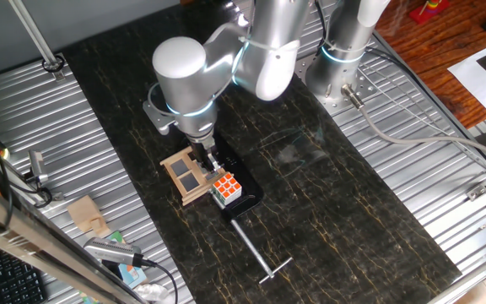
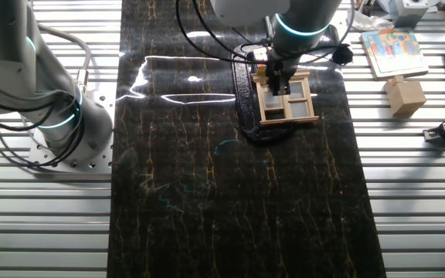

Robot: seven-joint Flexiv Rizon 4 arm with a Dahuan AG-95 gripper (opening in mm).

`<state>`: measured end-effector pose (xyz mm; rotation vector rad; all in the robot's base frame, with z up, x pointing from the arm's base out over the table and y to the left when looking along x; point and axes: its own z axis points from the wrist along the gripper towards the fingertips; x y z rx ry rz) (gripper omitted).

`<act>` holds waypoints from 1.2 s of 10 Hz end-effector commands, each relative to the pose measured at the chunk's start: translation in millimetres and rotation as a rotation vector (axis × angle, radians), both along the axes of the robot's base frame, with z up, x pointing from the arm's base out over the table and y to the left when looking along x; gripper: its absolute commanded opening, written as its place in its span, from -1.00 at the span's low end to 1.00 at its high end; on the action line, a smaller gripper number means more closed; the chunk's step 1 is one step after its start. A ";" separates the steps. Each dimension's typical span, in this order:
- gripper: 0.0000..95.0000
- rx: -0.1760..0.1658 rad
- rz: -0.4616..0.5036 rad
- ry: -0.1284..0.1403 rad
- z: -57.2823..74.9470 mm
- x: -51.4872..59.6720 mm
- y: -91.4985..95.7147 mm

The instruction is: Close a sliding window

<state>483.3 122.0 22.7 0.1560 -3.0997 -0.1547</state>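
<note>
The sliding window [image 1: 186, 176] is a small light-wood frame with grey panes. It lies on a black base [image 1: 250, 192] in the middle of the dark table. It also shows in the other fixed view [image 2: 290, 102], with three panes and an open gap at the lower left. My gripper [image 1: 207, 158] points down at the frame's edge nearest the multicoloured cube [image 1: 226, 187]. In the other fixed view the gripper [image 2: 278, 79] has its dark fingertips on the frame's upper left part. The arm hides the fingers' gap, so I cannot tell whether they are open or shut.
A metal T-shaped rod [image 1: 258, 255] lies on the table in front of the base. A second arm's base [image 2: 52, 116] stands at the left. A wooden block [image 2: 405, 96] and a picture card [image 2: 392, 51] lie on the right side rails.
</note>
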 end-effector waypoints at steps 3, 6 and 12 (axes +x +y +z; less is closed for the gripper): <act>-1.00 -0.003 -0.002 -0.004 -3.6 -1.3 1.2; -1.00 -0.003 -0.003 -0.007 -4.5 -1.4 2.2; -1.00 -0.013 0.003 -0.013 -8.1 -1.4 0.5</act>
